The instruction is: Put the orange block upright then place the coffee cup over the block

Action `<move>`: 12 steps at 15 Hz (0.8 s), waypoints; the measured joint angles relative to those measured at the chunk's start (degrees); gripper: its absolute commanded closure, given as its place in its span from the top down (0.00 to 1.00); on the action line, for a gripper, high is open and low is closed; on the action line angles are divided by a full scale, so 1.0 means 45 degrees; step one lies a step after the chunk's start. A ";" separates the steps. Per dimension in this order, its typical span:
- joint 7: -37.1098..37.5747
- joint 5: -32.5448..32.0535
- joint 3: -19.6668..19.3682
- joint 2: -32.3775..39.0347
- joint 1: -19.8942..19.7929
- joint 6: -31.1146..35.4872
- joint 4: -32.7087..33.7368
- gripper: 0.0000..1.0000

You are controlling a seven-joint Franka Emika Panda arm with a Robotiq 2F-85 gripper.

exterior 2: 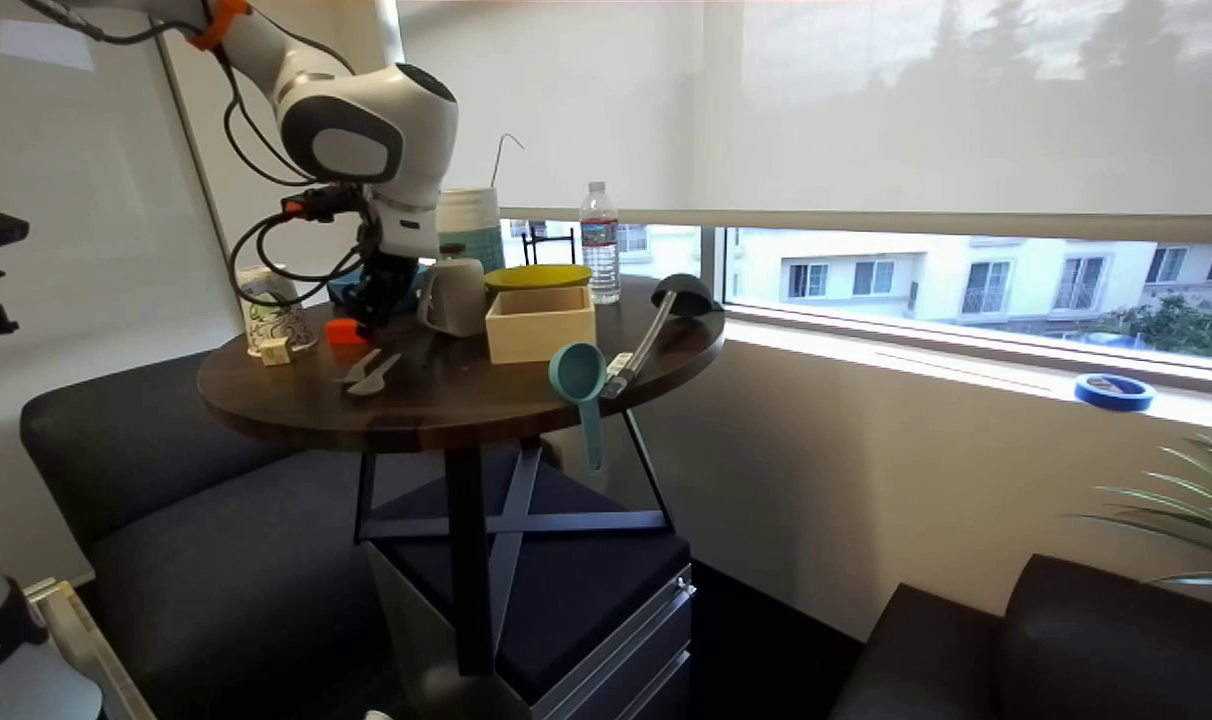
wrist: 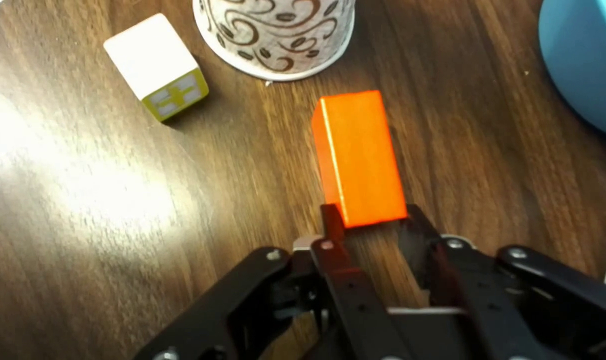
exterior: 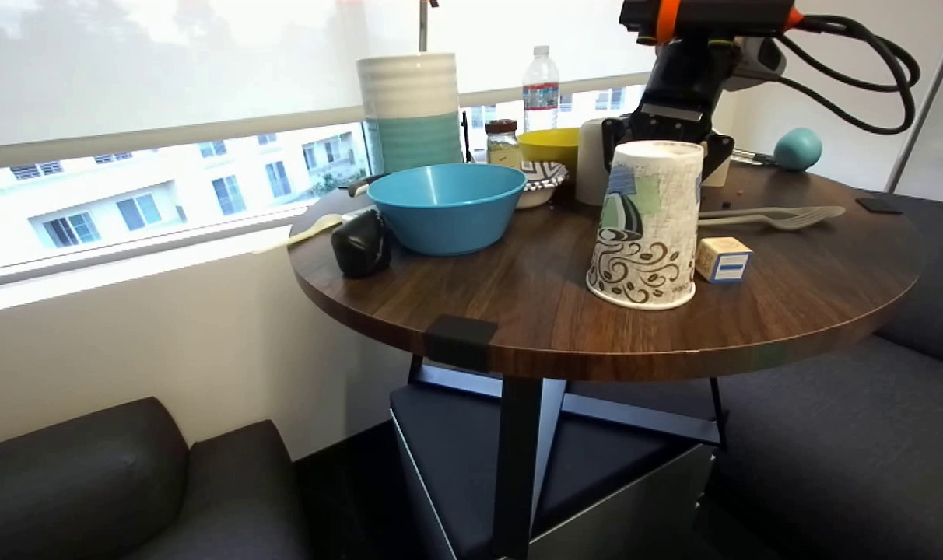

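Note:
The orange block [wrist: 363,155] lies on its long side in the wrist view. It also shows in an exterior view [exterior 2: 344,332]; elsewhere the cup hides it. My gripper [wrist: 373,215] has its fingers against both sides of the block's near end and looks shut on it; the gripper also shows in an exterior view [exterior 2: 368,322]. The block touches the table. The coffee cup [exterior: 649,225] stands upside down, wide rim on the table. In the wrist view the cup [wrist: 283,35] is just beyond the block's far end, apart from it.
A small pale cube [wrist: 155,60] sits beside the cup. A blue bowl [exterior: 446,210] is on the block's other side. Plastic cutlery [exterior 2: 366,375], a white mug [exterior 2: 456,297] and a wooden box [exterior 2: 541,325] stand nearby. The round table's edge [exterior: 596,364] is close to the cup.

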 measured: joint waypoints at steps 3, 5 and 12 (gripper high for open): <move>-0.0020 -0.0049 0.0023 -0.0025 0.0008 0.0008 0.0035 0.09; -0.0019 -0.0350 0.0115 -0.0151 0.0015 0.0023 0.0098 0.09; 0.0133 -0.3937 0.1091 -0.1319 0.0142 0.0358 0.0454 0.09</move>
